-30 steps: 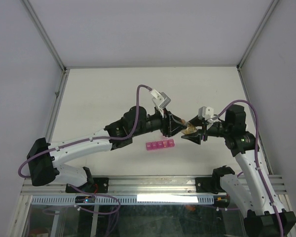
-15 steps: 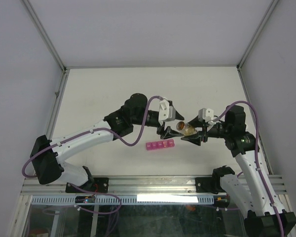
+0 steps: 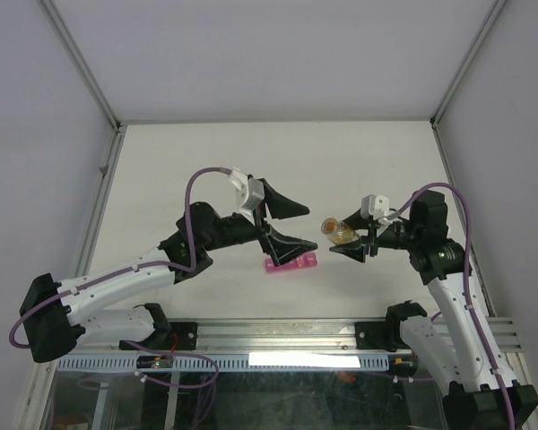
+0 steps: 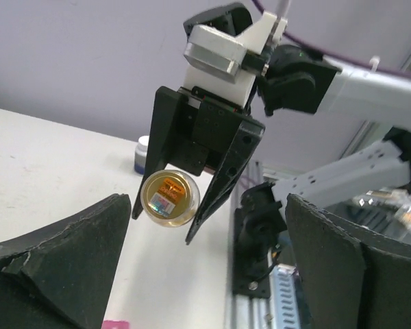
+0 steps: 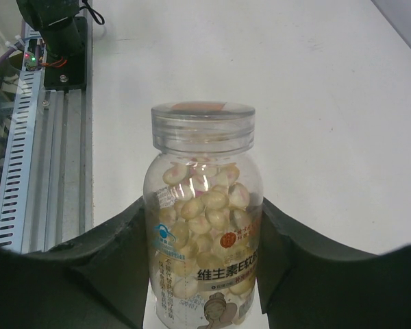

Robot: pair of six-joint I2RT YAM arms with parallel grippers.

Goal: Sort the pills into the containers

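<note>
The right gripper (image 5: 203,236) is pinching a small clear plastic bottle of pale yellow pills (image 5: 204,199) around its lower body, holding it above the white table (image 3: 206,161). Its capped end is pointing toward the left gripper (image 3: 312,227), which is hanging spread wide, holding nothing. Beneath that gripper, the magenta translucent compartment strip (image 3: 307,262) is lying on the table, partly hidden. The bottle is looking light, rigid and slick, and its smooth cap seems the place to grip.

White table (image 3: 359,152), pale lilac walls (image 3: 251,54)
</note>
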